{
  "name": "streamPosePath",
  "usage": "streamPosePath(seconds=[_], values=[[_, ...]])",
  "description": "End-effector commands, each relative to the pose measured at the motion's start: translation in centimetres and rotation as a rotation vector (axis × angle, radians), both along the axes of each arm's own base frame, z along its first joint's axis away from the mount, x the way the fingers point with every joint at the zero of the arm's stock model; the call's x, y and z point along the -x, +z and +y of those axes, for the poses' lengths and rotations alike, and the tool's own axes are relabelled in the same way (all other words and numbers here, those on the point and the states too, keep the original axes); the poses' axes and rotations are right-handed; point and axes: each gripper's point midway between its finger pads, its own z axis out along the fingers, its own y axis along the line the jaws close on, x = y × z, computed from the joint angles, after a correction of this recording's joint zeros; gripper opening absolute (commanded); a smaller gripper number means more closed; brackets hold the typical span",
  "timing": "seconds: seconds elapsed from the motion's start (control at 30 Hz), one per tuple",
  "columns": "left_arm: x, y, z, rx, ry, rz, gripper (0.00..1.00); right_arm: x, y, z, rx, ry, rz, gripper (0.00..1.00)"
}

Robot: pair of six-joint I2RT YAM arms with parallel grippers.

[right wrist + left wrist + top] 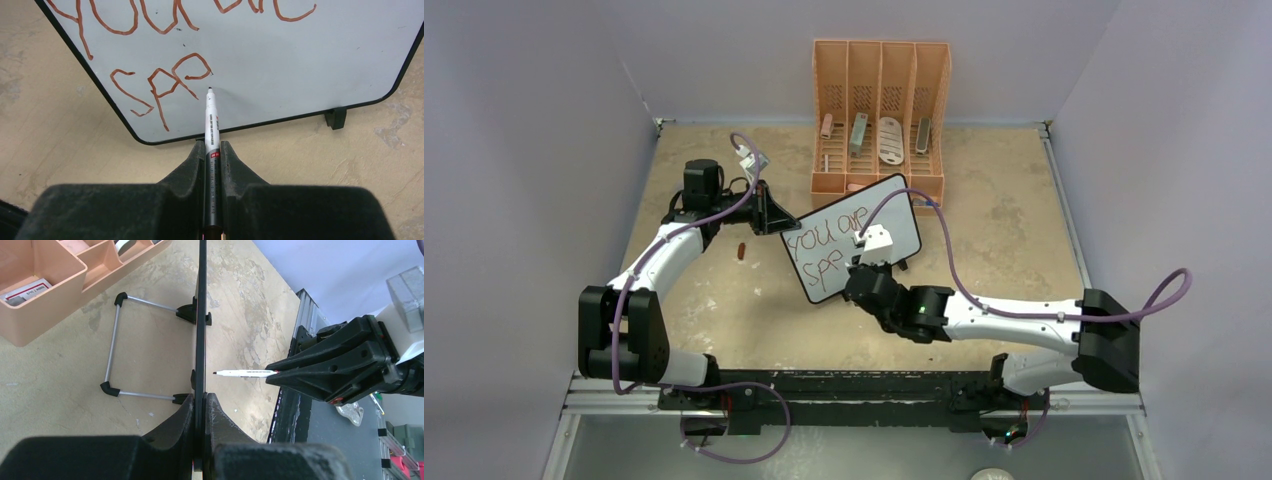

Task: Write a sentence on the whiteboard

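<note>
Because the left gripper (786,229) pinches the whiteboard (899,222) at one corner only, the view from above suggests the main risk. A firm stroke from the right gripper (865,266), pressing well across the board, could swing it around that pinch. The board stands slanted on the table in front of the orange organizer (881,110). The sentence (829,228) reads "you are", with a second line barely begun. A small red piece (741,250), perhaps the cap, lies on the table beside the left arm.

From the left wrist the board is seen edge-on, clamped tight between the left fingers (225,420), with its wire stand (112,347) behind it. The tip of the marker (245,373) sits just short of the surface. I judge that too shallow an approach would leave a gap in a letter, while too deep a one would push the board back on its stand.

From the right wrist the jaws are closed on the marker's barrel, and its tip is just right of "spe". The remaining letters need room. Large strokes could run off the right edge, and a sideways drag might twist the pen in the grip.
</note>
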Motion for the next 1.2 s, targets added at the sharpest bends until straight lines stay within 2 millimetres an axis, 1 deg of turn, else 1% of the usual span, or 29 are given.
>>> streamPosePath(seconds=[0.0,0.17,0.23,0.33,0.4,0.47,1.17], values=[[0.0,1.6,-0.3,0.004,-0.021,-0.061,0.00,0.0,2.1,-0.1,-0.069,-0.007,-0.033,0.00],[0.0,1.7,-0.3,0.004,-0.020,-0.062,0.00,0.3,1.8,0.1,-0.068,0.014,-0.023,0.00],[0.0,1.7,-0.3,0.006,-0.023,-0.061,0.00,0.2,1.9,0.5,-0.069,0.033,-0.032,0.00],[0.0,1.7,-0.3,0.006,-0.022,-0.064,0.00,0.4,1.1,1.0,-0.041,0.068,-0.019,0.00],[0.0,1.8,-0.3,0.006,-0.022,-0.065,0.00,0.4,1.1,1.7,-0.054,0.084,-0.019,0.00],[0.0,1.8,-0.3,0.006,-0.022,-0.065,0.00,0.5,0.9,1.9,-0.053,0.089,-0.016,0.00],[0.0,1.7,-0.3,0.008,-0.024,-0.062,0.00,0.2,0.3,2.7,-0.046,0.094,-0.009,0.00]])
